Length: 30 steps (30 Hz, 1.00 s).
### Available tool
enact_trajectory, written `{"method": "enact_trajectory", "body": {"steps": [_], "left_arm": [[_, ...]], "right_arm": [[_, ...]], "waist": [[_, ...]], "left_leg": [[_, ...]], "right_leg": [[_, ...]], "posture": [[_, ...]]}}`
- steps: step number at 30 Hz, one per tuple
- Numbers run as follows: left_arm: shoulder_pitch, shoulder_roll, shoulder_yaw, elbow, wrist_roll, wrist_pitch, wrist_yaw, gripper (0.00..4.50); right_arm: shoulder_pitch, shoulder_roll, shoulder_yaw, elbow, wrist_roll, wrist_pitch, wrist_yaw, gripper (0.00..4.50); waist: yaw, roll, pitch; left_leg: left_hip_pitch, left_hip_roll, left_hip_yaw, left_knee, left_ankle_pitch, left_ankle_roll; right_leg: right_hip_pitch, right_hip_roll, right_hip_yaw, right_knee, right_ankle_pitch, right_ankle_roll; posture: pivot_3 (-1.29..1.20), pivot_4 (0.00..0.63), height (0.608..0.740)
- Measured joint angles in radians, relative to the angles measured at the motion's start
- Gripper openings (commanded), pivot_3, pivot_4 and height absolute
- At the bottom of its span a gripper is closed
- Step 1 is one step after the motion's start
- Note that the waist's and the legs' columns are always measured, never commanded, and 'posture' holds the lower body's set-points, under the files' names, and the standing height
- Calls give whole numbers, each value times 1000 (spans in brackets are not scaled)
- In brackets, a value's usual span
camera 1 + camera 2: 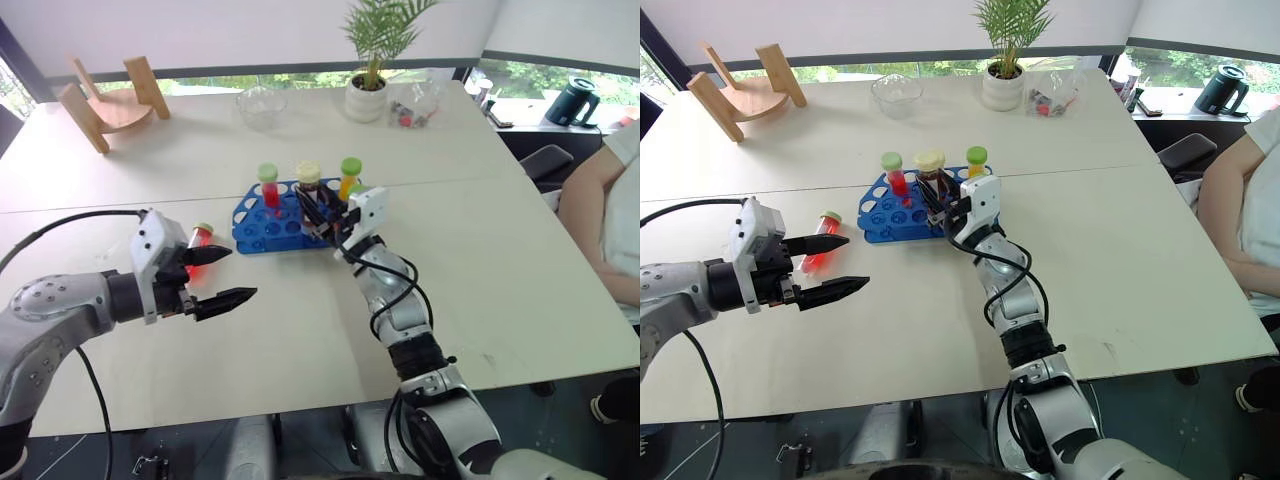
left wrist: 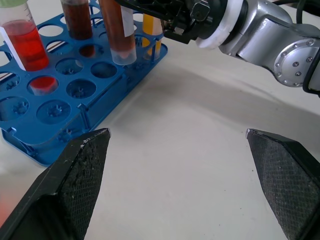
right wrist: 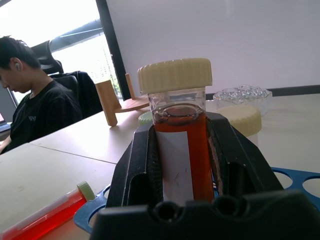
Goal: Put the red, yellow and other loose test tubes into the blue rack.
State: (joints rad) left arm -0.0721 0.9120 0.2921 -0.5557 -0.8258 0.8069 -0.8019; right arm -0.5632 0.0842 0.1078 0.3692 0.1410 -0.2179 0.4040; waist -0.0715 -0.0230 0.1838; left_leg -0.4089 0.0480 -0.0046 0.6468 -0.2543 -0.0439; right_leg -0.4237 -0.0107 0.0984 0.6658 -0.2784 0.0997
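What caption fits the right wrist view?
Right gripper clamps a cream-capped tube of brown liquid above the blue rack.

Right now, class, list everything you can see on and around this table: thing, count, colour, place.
blue rack: one, blue, mid-table.
Tubes standing in rack: four; red, brown, yellow, another green-capped one by the right gripper.
Brown tube, cream cap: one, over the rack, in right gripper.
Loose red tube: one, lying left of rack.
Wooden stand: one, far left corner.
Glass bowl: one, clear, far side.
Potted plant: one, far side.
Seated person: one, at right.
left gripper: open, empty.
right gripper: shut on the tube.
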Motion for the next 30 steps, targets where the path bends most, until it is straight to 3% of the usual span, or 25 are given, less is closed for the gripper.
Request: {"method": "enact_trajectory", "body": {"steps": [10,30], "left_arm": [[2,0,0,-9,-11,0,19,4500],[-1,-10,-4,-8,-10,-6,18,4500]], "right_arm": [[-29,4,-15,74,-13,-66,-24,832],[13,-7,-8,44,-18,-28,-20,832]], "waist": [[0,0,0],[1,0,0]], "left_leg": [[0,0,0,0,0,0],[0,0,0,0,0,0]], "right_leg": [[0,0,0,0,0,0],[0,0,0,0,0,0]], "posture": [[0,150,740],[0,150,740]]}}
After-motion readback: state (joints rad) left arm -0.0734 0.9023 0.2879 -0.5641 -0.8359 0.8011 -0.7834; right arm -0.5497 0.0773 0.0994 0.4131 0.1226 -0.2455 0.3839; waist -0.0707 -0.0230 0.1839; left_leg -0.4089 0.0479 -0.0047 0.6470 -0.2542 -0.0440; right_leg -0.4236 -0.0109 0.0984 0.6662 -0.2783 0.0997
